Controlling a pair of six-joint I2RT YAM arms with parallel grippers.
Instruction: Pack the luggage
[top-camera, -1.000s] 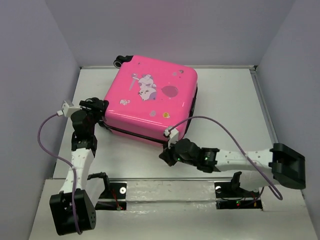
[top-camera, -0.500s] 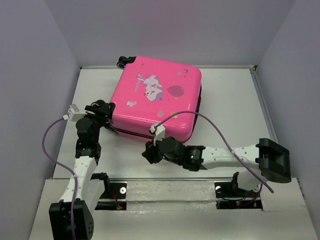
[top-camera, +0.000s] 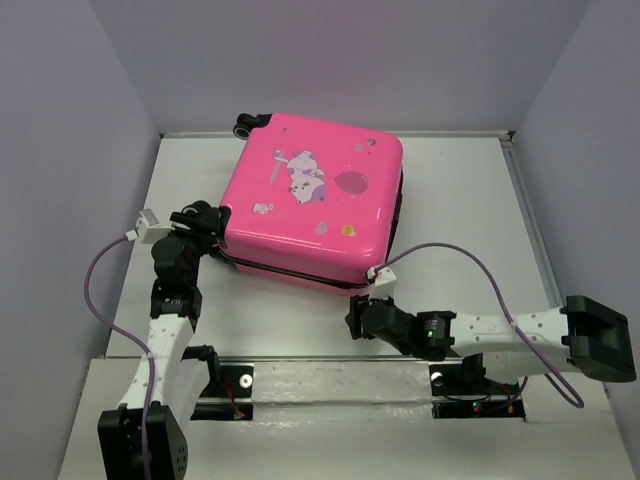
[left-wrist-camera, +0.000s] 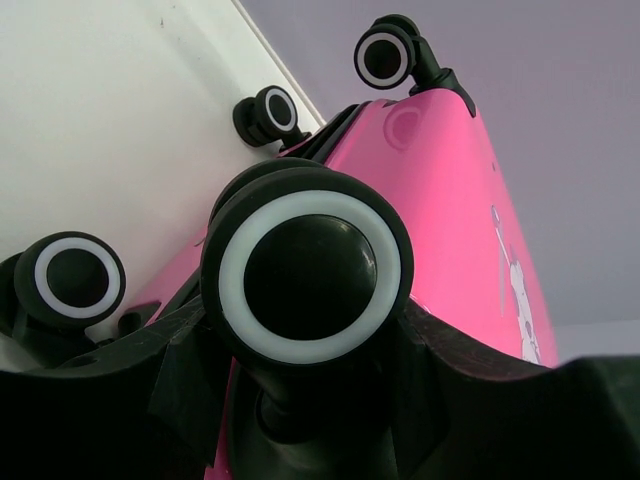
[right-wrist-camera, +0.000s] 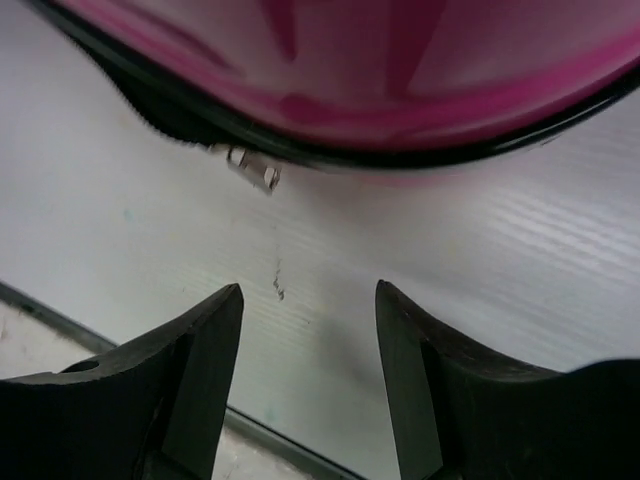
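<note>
The luggage (top-camera: 312, 195) is a closed hot-pink suitcase with a cartoon print, lying flat at the back middle of the table. My left gripper (top-camera: 206, 222) is at its left corner, shut on one black wheel with a white ring (left-wrist-camera: 305, 272), which fills the gap between the fingers (left-wrist-camera: 180, 350). My right gripper (top-camera: 356, 316) hovers low over the table just in front of the suitcase's near edge (right-wrist-camera: 380, 110). It is open (right-wrist-camera: 309, 292) with nothing between its fingers. A small metal zipper pull (right-wrist-camera: 256, 171) hangs from the black zip line ahead of it.
Three more black wheels (left-wrist-camera: 388, 55) show along the suitcase's left side. Grey walls (top-camera: 70, 150) enclose the table (top-camera: 460, 220) on three sides. A metal rail (top-camera: 330, 375) runs along the near edge by the arm bases. Purple cables (top-camera: 100, 290) loop from both wrists.
The right gripper has opened and drawn back to the right, off the suitcase's near edge. The suitcase shifted slightly to the right and turned a second ago, then stayed still. The left gripper keeps its hold.
</note>
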